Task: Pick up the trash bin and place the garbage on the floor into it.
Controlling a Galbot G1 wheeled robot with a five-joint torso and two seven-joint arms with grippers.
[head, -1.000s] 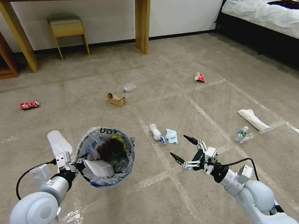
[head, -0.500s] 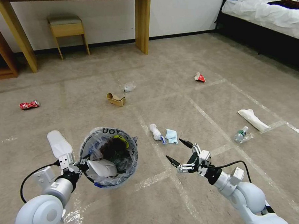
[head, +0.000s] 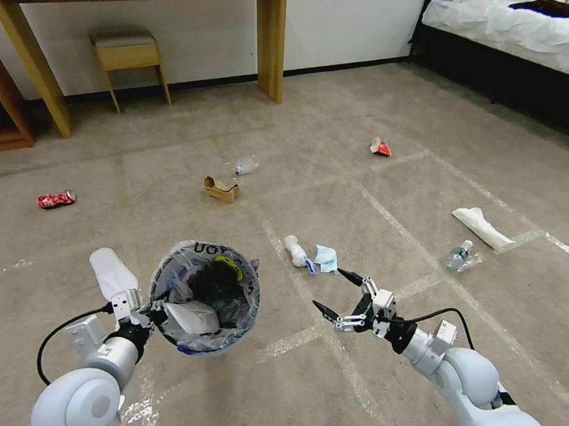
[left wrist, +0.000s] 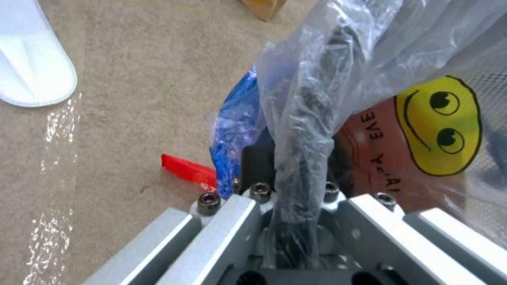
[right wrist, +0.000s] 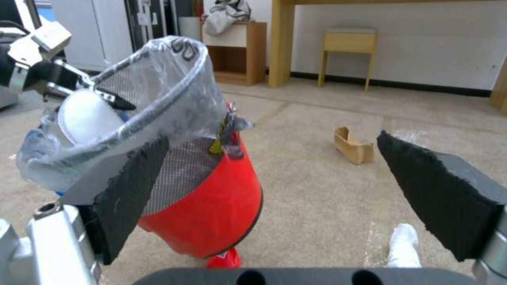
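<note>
Left tool (head: 153, 313) clamped onto the rim of the trash bin (head: 205, 297), plastic liner pinched right in the grip, bin held up off the floor (head: 375, 199) and tipped a little; white oval slipper (head: 110, 272) flat on the carpet just left of the bin; right tool (head: 337, 293) hanging to the bin's right, spread wide, gripping nothing, black tips just short of the blue face mask (head: 326, 258); white wad (head: 295, 250) touching that mask on the side toward the bin; brown cardboard scrap (head: 220, 188) beyond the bin, clear plastic wad (head: 245, 165) a bit past that; red soda can (head: 56, 199) well off to the bin's far left; red foil wrapper (head: 380, 147) far beyond and right of the bin; small plastic bottle (head: 458, 255) and a long white piece (head: 483, 228) well to the bin's right, out past the right tool; wooden stool (head: 130, 52) way back by the wall.
</note>
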